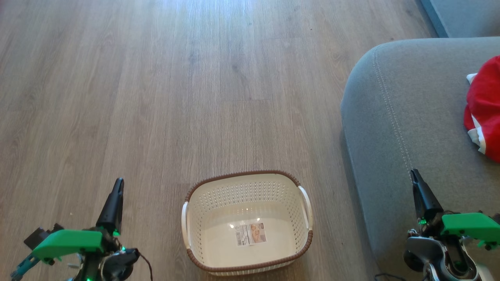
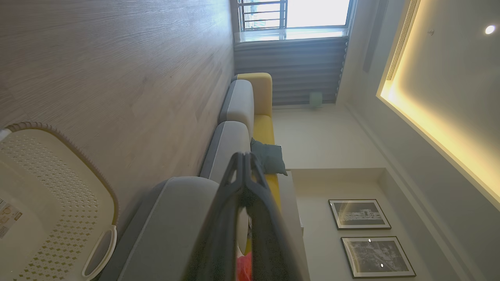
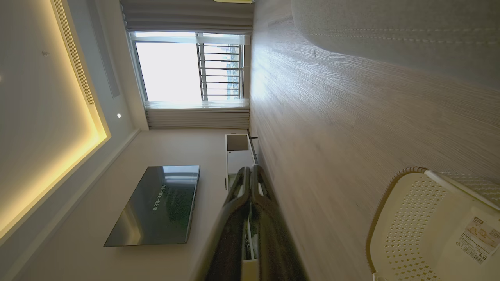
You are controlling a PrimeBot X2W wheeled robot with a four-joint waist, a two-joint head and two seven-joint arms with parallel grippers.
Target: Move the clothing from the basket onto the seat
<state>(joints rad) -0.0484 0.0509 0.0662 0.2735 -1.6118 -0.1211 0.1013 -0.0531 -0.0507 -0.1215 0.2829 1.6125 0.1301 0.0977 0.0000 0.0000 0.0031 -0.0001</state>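
Both of my grippers are closed, finger pressed to finger, with nothing between them. My left gripper (image 1: 118,182) hangs over the wood floor (image 1: 156,97) to the left of the basket (image 1: 246,174). My right gripper (image 1: 414,174) is over the near part of the seat (image 1: 390,117).

Around me, the left wrist view looks along a row of grey seat cushions with yellow backs. A teal pillow (image 2: 269,158) lies on them, two framed pictures (image 2: 359,214) hang on the wall and a window (image 2: 308,13) is at the far end. The right wrist view shows a dark television (image 3: 156,205) on the wall and a low white cabinet (image 3: 239,156) beside it. A narrow strip of floor lies between the basket and the seat's front edge.

The basket stands upright on the floor between my arms, mouth up. Its long axis runs left to right across the head view, with a white handle at each short end. Its cream bottom shows in full, along with the label sticker (image 1: 251,234).

The clothing (image 1: 486,105) lies on the seat at the right edge of the head view, well apart from the basket. It is a red heap with white panels (the frame cuts it off, so I cannot tell one garment from another). What shows of it runs lengthwise up and down that view.
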